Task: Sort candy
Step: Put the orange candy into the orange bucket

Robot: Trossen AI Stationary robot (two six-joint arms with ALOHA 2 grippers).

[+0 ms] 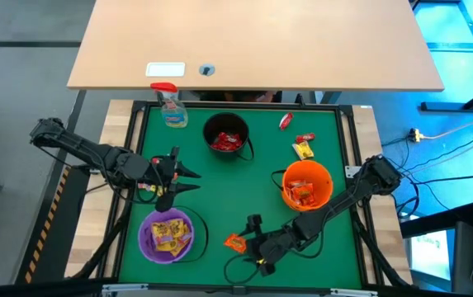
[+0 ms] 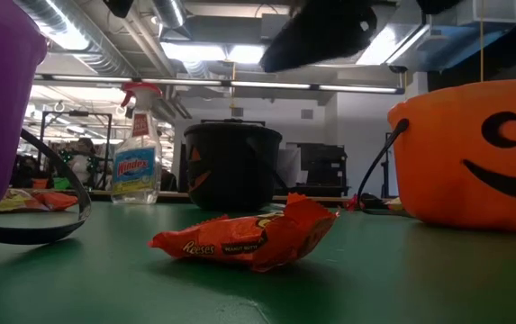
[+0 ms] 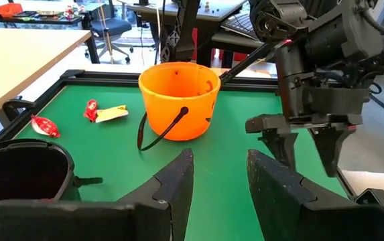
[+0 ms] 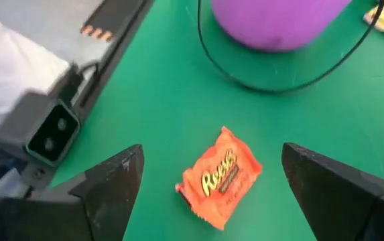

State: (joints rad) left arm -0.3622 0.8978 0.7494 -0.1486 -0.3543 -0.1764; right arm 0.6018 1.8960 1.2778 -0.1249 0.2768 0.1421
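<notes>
The orange bucket [image 1: 306, 185] serves as the landmark on the green table [image 1: 219, 198]. On its near-left side, toward the front table edge, the right gripper [image 1: 248, 239] hovers low with its fingers spread wide, empty. An orange Reese's packet [image 1: 234, 242] lies flat on the mat just beyond the fingertips; the right wrist view shows it [image 4: 220, 177] framed between the 2 fingers, untouched. In the low view the same packet [image 2: 248, 238] rests on the green surface, with the orange bucket [image 2: 474, 153] to one side of it.

Farther left of the orange bucket, the left gripper [image 1: 188, 181] is held above the mat, fingers partly apart, nothing visible between them. Just in front of it stands the purple bucket [image 1: 168, 236], with yellow candy [image 1: 170, 235] inside.

Inside the orange bucket lie orange-red packets [image 1: 302, 194]. Behind it, on the mat, rest a yellow packet [image 1: 302, 150], a small red one [image 1: 305, 138] and another red one [image 1: 285, 122]. Back-left of the orange bucket stands the black bucket [image 1: 226, 137], holding red candy [image 1: 228, 142]. A spray bottle [image 1: 170, 106] stands left of the black bucket.
</notes>
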